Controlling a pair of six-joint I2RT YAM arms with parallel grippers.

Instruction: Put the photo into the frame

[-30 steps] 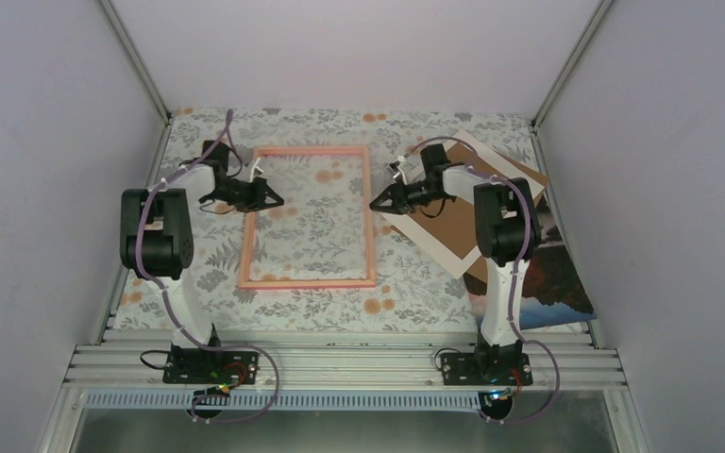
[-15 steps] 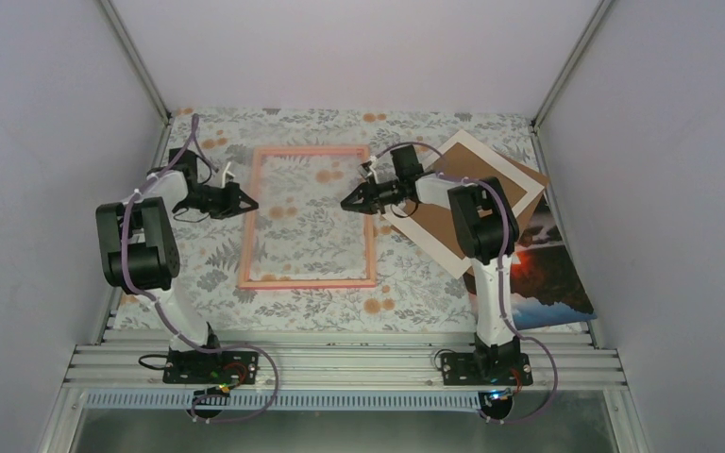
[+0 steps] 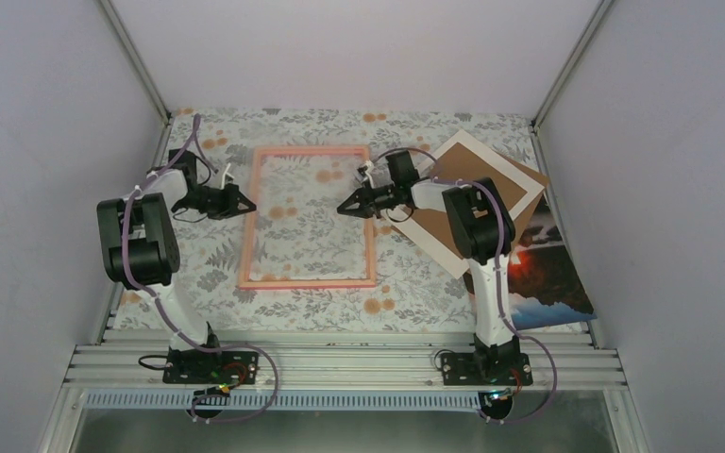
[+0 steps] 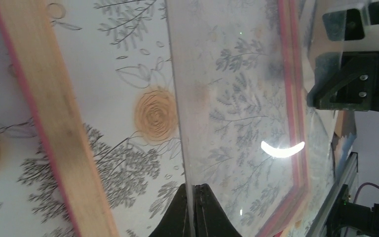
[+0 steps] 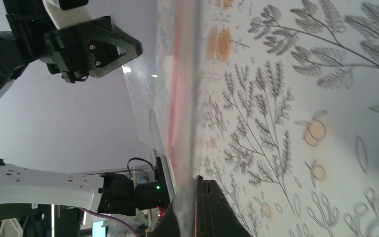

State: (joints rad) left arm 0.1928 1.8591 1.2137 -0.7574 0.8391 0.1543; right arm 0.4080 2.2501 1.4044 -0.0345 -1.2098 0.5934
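Pinching the left edge of a clear pane (image 4: 237, 113) with the left claw (image 4: 194, 187), fingers clenched on the thin sheet. Gripping the opposite edge the same way with the right claw (image 5: 197, 181), likewise clenched on it. Holding the pane between the two arms, seemingly raised a little over the frame (image 3: 307, 282), which is pink, thin-railed and lying flat on the floral cloth (image 3: 415, 297). Judging the step as handling the pane, opening up the frame ahead of any loading. Not yet touching the photo (image 3: 552, 278). Finding it at far right toward the near edge, well apart from the frame, picture side up. Noting a red-orange glow over dark rocks and pale water, partly tucked under a brown board (image 3: 505, 175) and a white mat (image 3: 439, 247). Probably needing next: carrying the pane level with both claws in step, setting it down, then letting go and reaching right for the photo. Watching for flex or slip in the sheet.
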